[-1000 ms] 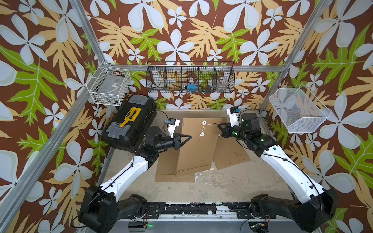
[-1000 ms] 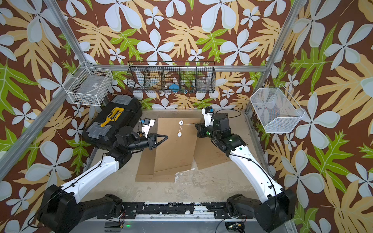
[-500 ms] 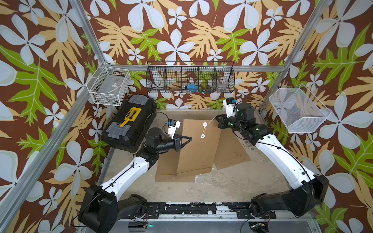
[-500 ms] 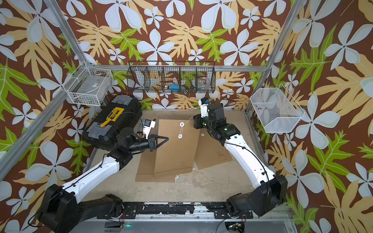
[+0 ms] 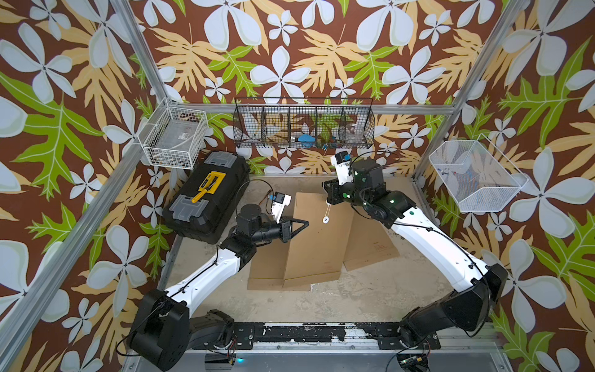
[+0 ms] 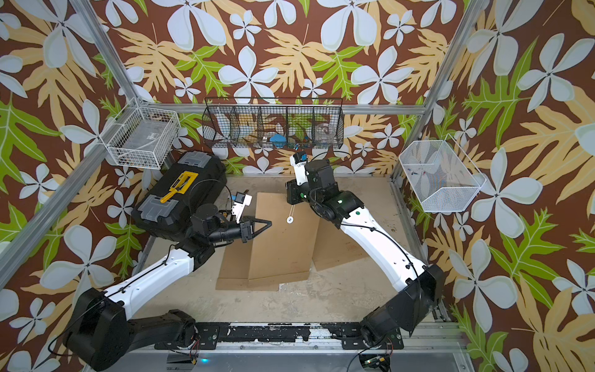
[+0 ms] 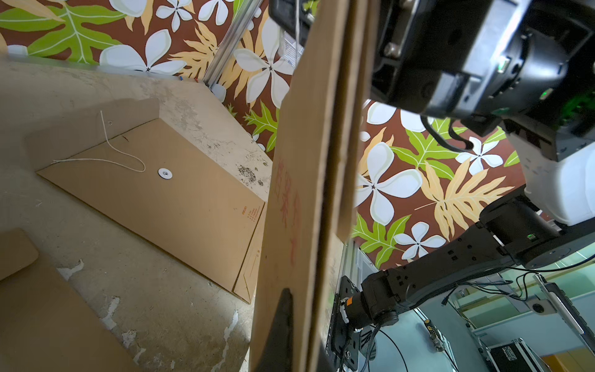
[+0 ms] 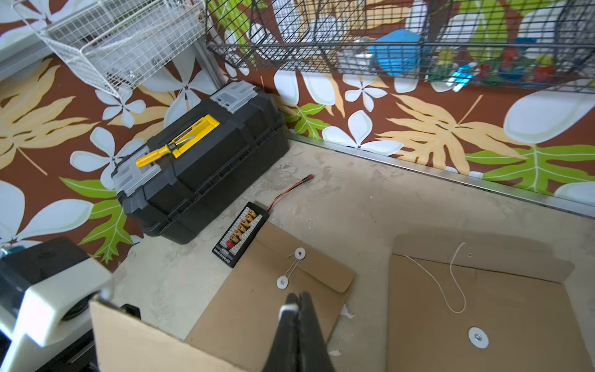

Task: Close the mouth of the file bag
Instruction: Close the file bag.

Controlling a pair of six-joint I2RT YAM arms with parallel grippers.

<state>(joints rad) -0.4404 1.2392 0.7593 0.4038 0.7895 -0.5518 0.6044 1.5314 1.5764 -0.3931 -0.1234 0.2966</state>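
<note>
- The worktop [image 5: 370, 299] is pale and scuffed, with a black toolbox [image 5: 209, 196] in its far left corner.
- The file bag [image 5: 317, 248], brown card, is in the middle of the worktop between two others. Its mouth end is lifted and tilted, and its lower end lies over the bag on its left.
- That closed bag [image 8: 273, 315] lies flat, flap down, with its cord wound between two discs.
- The open bag [image 8: 483, 322] lies flat on the other side, flap unfolded and cord loose.
- The left end effector [image 5: 305, 223] is closed, pinching the left edge of the file bag.
- The right end effector [image 8: 297, 299] is closed over the bag's far end, gripping the string [image 5: 327, 211].
- A black connector board [image 8: 240, 233] lies just beside the toolbox, touching a corner of the closed bag.
- The string runs down from the right fingers to the white disc [image 5: 325, 220] on the file bag's face.
</note>
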